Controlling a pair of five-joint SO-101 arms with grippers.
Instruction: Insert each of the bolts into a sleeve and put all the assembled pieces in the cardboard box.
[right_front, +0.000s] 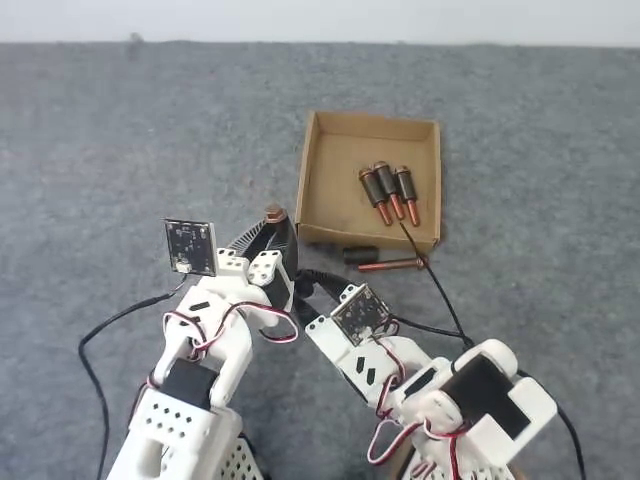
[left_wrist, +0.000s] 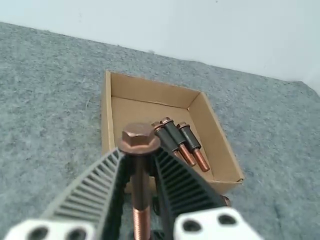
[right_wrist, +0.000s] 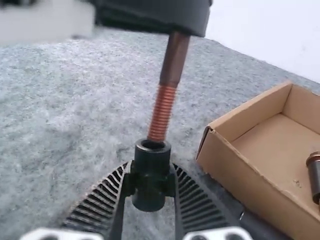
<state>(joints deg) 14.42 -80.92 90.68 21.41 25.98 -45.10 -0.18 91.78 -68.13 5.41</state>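
Note:
My left gripper (left_wrist: 139, 156) is shut on a copper bolt (left_wrist: 140, 139), hex head up, shaft hanging down between the fingers. My right gripper (right_wrist: 150, 176) is shut on a black sleeve (right_wrist: 150, 170), held upright just below. The bolt's threaded end (right_wrist: 162, 112) meets the sleeve's open mouth, roughly in line with it. In the high view both grippers meet in front of the cardboard box (right_front: 325, 150), the left gripper (right_front: 275, 236) above the right gripper (right_front: 303, 290). Three assembled pieces (right_front: 388, 192) lie in the box, also seen as assembled pieces (left_wrist: 180, 142).
A loose black sleeve (right_front: 360, 256) and a loose copper bolt (right_front: 393, 264) lie on the grey felt just in front of the box's near wall. A black cable (right_front: 440, 290) runs past them. The box corner (right_wrist: 210, 137) stands close beside the held sleeve.

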